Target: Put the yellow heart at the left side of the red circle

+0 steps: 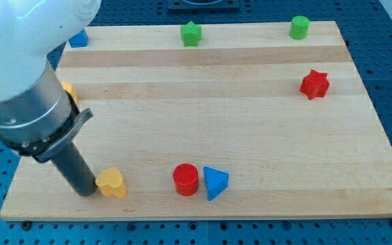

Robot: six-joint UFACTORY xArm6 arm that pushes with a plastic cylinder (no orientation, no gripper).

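The yellow heart (111,182) lies near the board's bottom edge at the view's lower left. The red circle (186,180) stands to its right, with a gap of bare wood between them. My tip (87,191) rests on the board just left of the yellow heart, touching or almost touching its left side. The arm's grey and white body fills the view's upper left corner.
A blue triangle (215,182) sits against the red circle's right side. A red star (314,84) is at the right. A green star (191,33) and a green circle (299,27) are along the top edge. A blue block (79,39) and an orange-yellow block (69,90) peek out beside the arm.
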